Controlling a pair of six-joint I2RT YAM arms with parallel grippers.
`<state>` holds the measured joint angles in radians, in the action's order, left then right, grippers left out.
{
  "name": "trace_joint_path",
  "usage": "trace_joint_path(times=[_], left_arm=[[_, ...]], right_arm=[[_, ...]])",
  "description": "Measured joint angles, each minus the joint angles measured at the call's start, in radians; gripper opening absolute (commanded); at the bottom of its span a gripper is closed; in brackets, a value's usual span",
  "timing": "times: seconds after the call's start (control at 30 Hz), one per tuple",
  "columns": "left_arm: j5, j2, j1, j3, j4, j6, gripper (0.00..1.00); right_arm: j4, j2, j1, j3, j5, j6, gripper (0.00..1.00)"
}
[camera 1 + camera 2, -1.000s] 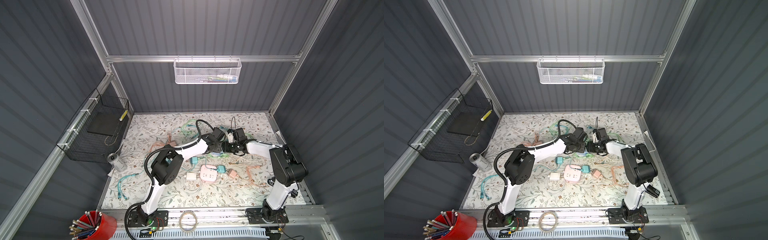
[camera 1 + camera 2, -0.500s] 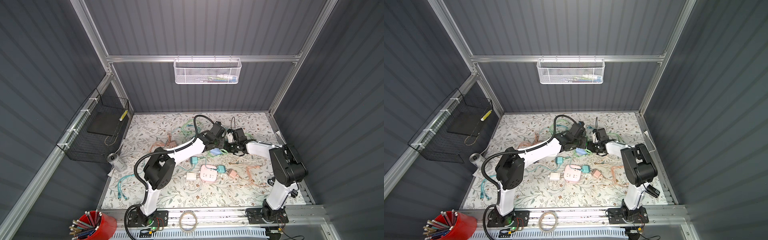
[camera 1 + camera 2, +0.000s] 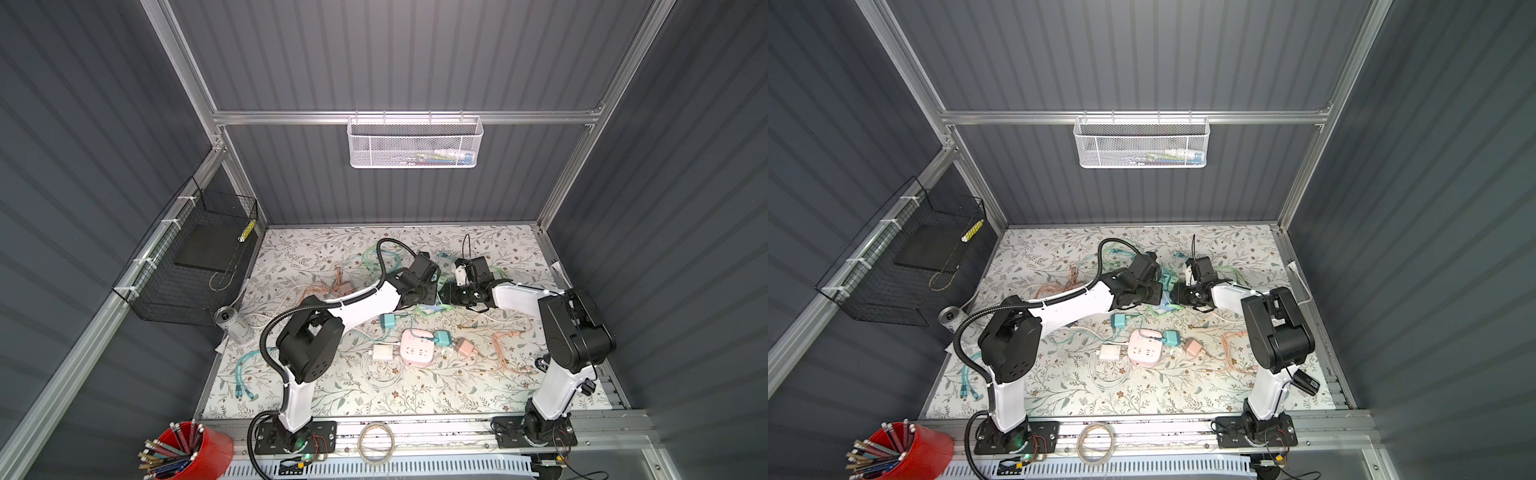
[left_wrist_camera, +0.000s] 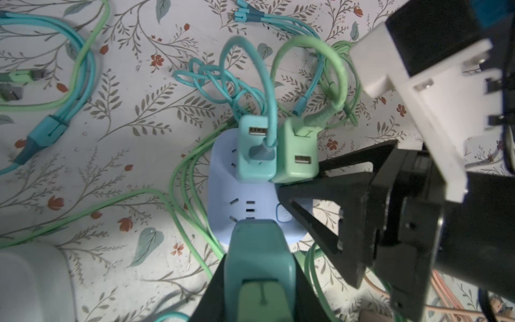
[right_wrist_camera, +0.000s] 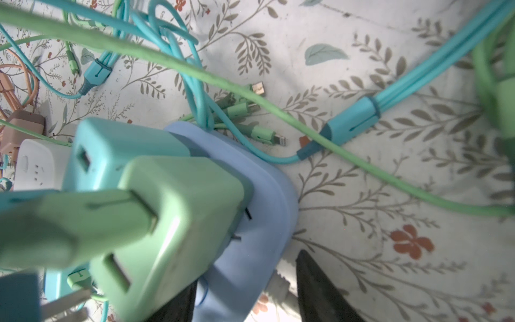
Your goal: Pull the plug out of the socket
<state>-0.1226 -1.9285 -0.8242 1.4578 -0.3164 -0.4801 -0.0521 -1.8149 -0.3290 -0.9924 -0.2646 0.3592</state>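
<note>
Clamping a teal plug (image 4: 256, 242), the left gripper (image 4: 260, 264) has its jaws closed tight on the plug's smooth, boxy plastic sides. A green USB connector (image 4: 262, 298) sits in the plug's back.

The plug is off the socket (image 4: 245, 195). The right wrist view shows its flat metal prongs (image 5: 65, 304) bare, just left of the socket.

The socket is one pale blue cube of matte plastic with rounded corners. It lies on the floral mat (image 3: 498, 249) at mid-table toward the far side, between the two grippers.

Two adapters are seated side by side in its top face: one teal adapter (image 4: 255, 156) and one green adapter (image 4: 296, 156). Each has one open USB port and one cable of matching colour plugged in.

The right gripper (image 4: 299, 181) has its jaws partly apart, straddling the socket's right edge. A gap shows between one black finger (image 5: 315, 287) and the socket wall.

The marking on the socket's button (image 4: 282, 214) is too blurred to read.

One pink socket (image 3: 415, 348) lies nearer, well apart.
</note>
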Motion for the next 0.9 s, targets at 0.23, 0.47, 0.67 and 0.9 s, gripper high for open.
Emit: trace_joint_path(times=[0.23, 0.47, 0.67, 0.9], left_arm=[[0.000, 0.074, 0.060, -0.110, 0.015, -0.005, 0.07], [0.006, 0.098, 0.115, -0.185, 0.039, -0.026, 0.08], [0.048, 0.105, 0.150, -0.250, 0.092, -0.055, 0.08], [0.116, 0.105, 0.164, -0.268, 0.155, -0.076, 0.10]], right_arm=[[0.004, 0.000, 0.001, 0.003, 0.000, 0.000, 0.59], [0.004, 0.000, 0.001, 0.003, 0.002, 0.000, 0.61], [0.004, 0.000, 0.001, 0.003, 0.003, 0.001, 0.62], [0.011, 0.002, 0.003, 0.010, 0.001, 0.005, 0.64]])
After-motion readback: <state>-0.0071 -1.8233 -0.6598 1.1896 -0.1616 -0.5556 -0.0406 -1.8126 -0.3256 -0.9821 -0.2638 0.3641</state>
